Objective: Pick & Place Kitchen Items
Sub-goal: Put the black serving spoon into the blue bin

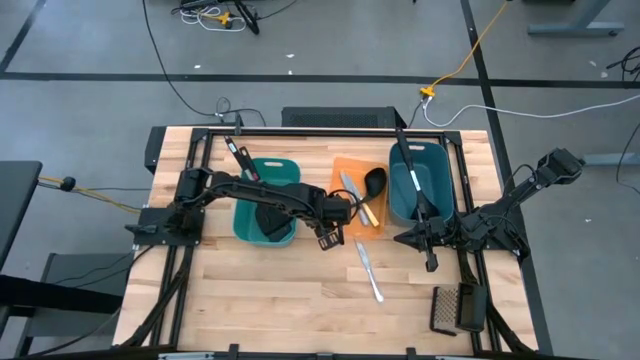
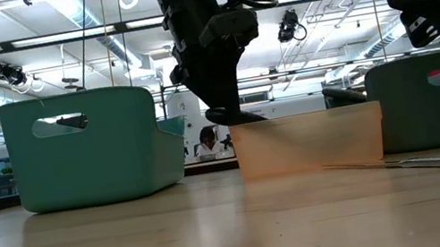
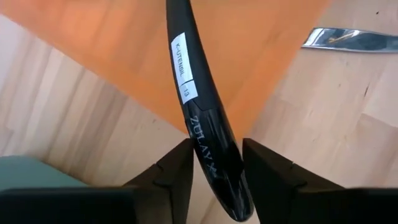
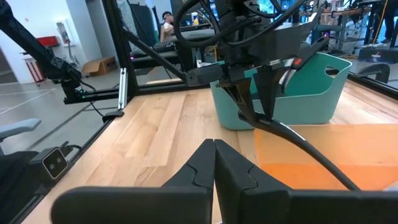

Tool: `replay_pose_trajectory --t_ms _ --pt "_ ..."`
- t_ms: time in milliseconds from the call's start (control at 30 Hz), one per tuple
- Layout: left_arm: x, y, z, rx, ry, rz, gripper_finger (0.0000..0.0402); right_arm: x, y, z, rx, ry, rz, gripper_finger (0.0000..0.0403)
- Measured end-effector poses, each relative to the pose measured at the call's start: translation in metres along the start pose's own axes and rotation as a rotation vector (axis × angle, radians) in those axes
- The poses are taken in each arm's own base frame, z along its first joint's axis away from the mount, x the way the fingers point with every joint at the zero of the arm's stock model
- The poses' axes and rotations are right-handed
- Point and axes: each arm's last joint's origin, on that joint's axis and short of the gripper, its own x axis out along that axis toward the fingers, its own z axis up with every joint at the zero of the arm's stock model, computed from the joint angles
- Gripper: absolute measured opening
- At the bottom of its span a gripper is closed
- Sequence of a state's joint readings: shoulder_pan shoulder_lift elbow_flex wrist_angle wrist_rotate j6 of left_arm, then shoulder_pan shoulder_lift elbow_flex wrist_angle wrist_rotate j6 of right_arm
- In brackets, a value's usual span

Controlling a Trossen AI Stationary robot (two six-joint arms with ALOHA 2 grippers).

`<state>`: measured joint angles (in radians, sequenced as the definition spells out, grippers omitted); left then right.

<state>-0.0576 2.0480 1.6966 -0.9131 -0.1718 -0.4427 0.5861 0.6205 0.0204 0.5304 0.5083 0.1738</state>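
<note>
A black ladle (image 1: 372, 184) lies over the orange bin (image 1: 345, 165), its bowl toward the far edge. My left gripper (image 1: 335, 222) reaches across the teal bin (image 1: 265, 200) and is part open around the ladle's handle just beyond the orange bin's left edge. It also shows in the low view (image 2: 232, 112) and the right wrist view (image 4: 252, 93). A silver knife (image 1: 349, 185) and a yellow-handled knife (image 1: 367, 212) lie in the orange bin. Another silver knife (image 1: 368, 268) lies flat on the table. My right gripper (image 1: 432, 258) is shut and empty at the right. My left gripper has the ladle's handle near its free end (image 3: 205, 134) between its two open fingers (image 3: 177, 171). The fingers come from above, pointing down, and lie across the handle. The handle (image 4: 292, 140) slopes down from the fingers toward the orange bin; the bowl end (image 1: 375, 180) is over the bin.
A darker teal bin (image 1: 420, 182) at the right holds a long black utensil (image 1: 410, 165). The left teal bin holds another black utensil (image 1: 240, 158). A dark mesh object (image 1: 455, 308) lies at the near right. Bare wood lies along the near edge.
</note>
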Motion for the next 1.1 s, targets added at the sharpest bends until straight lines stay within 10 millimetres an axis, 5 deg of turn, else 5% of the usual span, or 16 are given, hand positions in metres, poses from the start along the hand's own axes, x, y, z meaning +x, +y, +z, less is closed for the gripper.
replay_pose_trajectory --t_ms 533,867,1100 --pt "0.02 -0.004 0.003 0.03 -0.002 -0.002 0.0171 0.0 0.0 0.0 -0.002 0.001 -0.011 0.0009" --pt "0.02 -0.001 0.002 0.019 0.016 -0.001 0.0109 0.0 -0.001 0.0 -0.001 -0.003 -0.026 0.0009" --pt "0.017 0.0 0.002 0.02 0.02 0.004 0.0108 0.0 -0.001 0.0 -0.001 -0.003 -0.025 0.0009"
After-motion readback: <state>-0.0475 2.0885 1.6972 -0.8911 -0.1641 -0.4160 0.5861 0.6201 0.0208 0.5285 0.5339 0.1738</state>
